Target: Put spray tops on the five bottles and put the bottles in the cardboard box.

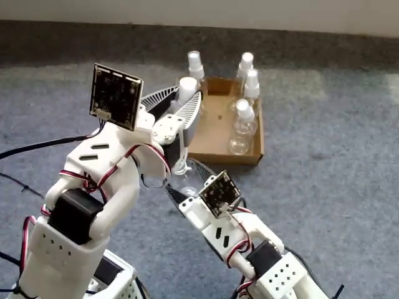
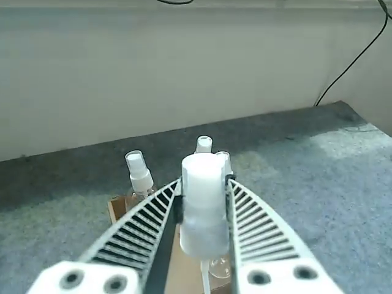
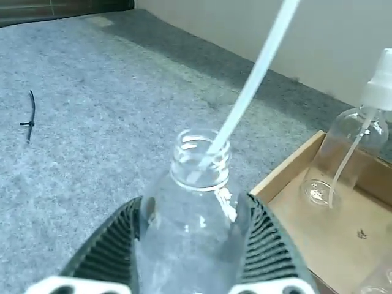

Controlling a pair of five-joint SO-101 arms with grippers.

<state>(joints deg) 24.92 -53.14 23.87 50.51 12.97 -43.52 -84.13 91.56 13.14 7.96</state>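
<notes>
here's the left gripper (image 2: 203,184), clamped on the last spray top (image 2: 202,211), ribbed fingers pressed on either side of the white cap, held up above the worktop (image 1: 324,187). below it the right gripper (image 3: 195,208) is closed around the open bottle (image 3: 199,162), holding it upright just in front of the cardboard box (image 1: 218,134). the dip tube (image 3: 251,73) hangs slanted from the top and its tip is already inside the bottle's neck, so this looks like the threading part of the step, cap not yet seated.

four capped bottles (image 1: 244,115) stand in the box, so i'd say this is the fifth and final one.

to do it well from here, i reckon: the tube goes in at an angle, so the top wants bringing over until it sits straight above the neck before it goes down. otherwise the tube could bow against the clear wall, or the cap could land crooked on the rim. lower it slowly, with the right gripper holding the bottle firm and upright so it can't tip or spin. once cap meets neck it needs seating squarely; whether it screws or snaps on i can't tell from here. the bottle looks smooth and light, so too much sideways push might slide it in the fingers. after that, into the box, on the bare stretch of floor beside the others.
</notes>
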